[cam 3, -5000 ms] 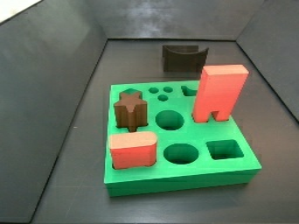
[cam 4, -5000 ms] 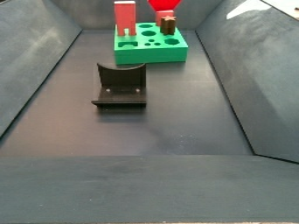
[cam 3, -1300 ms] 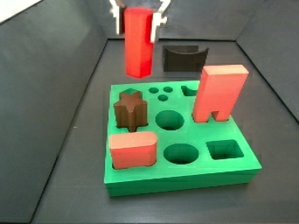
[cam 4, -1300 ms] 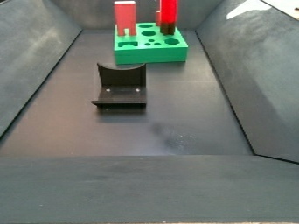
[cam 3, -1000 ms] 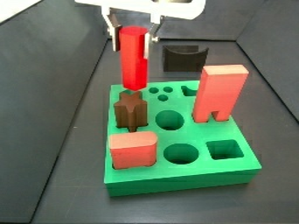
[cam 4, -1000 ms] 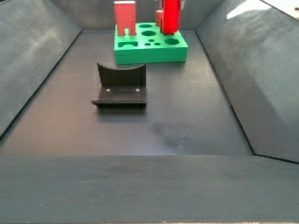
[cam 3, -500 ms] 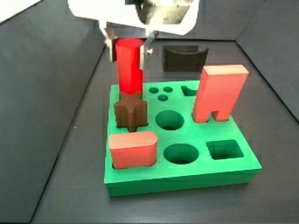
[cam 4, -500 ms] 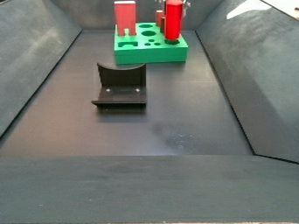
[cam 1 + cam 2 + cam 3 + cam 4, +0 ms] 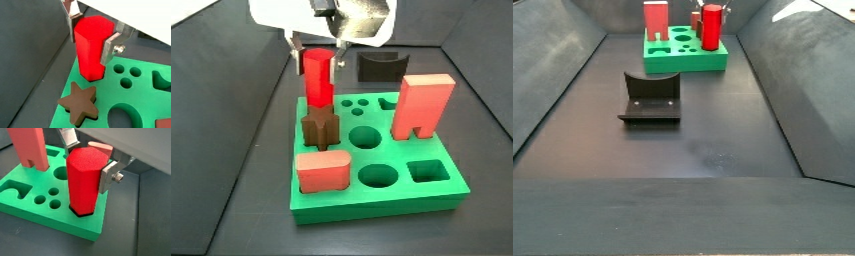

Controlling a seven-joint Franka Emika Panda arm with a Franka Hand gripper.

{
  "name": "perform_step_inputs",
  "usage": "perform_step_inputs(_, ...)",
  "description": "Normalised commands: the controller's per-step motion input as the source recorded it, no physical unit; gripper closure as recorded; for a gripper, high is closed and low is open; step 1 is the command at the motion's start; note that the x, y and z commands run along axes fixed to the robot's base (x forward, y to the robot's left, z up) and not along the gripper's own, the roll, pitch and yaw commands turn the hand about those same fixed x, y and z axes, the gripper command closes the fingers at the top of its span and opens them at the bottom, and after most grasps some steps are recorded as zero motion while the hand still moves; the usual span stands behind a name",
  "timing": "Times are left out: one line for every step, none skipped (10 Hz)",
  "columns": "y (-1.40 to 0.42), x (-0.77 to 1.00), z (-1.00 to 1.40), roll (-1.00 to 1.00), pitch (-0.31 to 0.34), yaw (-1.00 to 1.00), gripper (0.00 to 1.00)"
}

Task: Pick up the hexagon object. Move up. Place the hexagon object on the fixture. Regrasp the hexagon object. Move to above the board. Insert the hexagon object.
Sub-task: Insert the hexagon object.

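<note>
Since the earlier frame the gripper (image 9: 318,50) has descended toward the board (image 9: 445,196). Its fingers (image 9: 109,174) are clamped on the upright hexagon object (image 9: 85,180), whose lower end sits in a corner hole of the board, at 12 o'clock from the brown star peg (image 9: 319,128). The gripper points straight down.

Your gripper (image 9: 318,45) hangs over the board's (image 9: 438,195) back corner; the star peg (image 9: 319,127) crowds it in front, the tall block (image 9: 421,105) stands well clear across the board.
</note>
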Motion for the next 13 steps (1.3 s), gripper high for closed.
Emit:
perform_step_inputs(0.04, 0.0, -0.11, 0.0, -0.009, 0.0, 1.0)
perform_step_inputs(0.04, 0.0, -0.11, -0.01, -0.01, 0.0, 1.0)
perform_step_inputs(0.05, 0.0, -0.09, -0.02, -0.013, 0.0, 1.0)
perform_step_inputs(0.03, 0.0, -0.08, -0.01, -0.009, 0.0, 1.0)
perform_step_inputs(0.0, 0.0, -0.11, 0.0, 0.0, 0.08, 1.0)
perform_step_inputs(-0.07, 0.08, -0.09, 0.02, 0.0, 0.23, 1.0)
perform_step_inputs(-0.09, 0.06, -0.15, 0.01, -0.003, 0.19, 1.0)
perform_step_inputs(-0.09, 0.12, -0.18, 0.01, 0.0, 0.19, 1.0)
perform_step_inputs(-0.04, 0.07, -0.18, 0.0, 0.0, 0.2, 1.0)
perform_step_inputs(0.0, 0.0, -0.05, 0.0, -0.003, 0.07, 1.0)
perform_step_inputs(0.0, 0.0, -0.1, 0.0, 0.0, 0.07, 1.0)
perform_step_inputs(0.1, 0.0, -0.15, 0.03, 0.0, 0.05, 1.0)
perform_step_inputs(0.07, 0.0, -0.18, 0.04, 0.0, 0.07, 1.0)
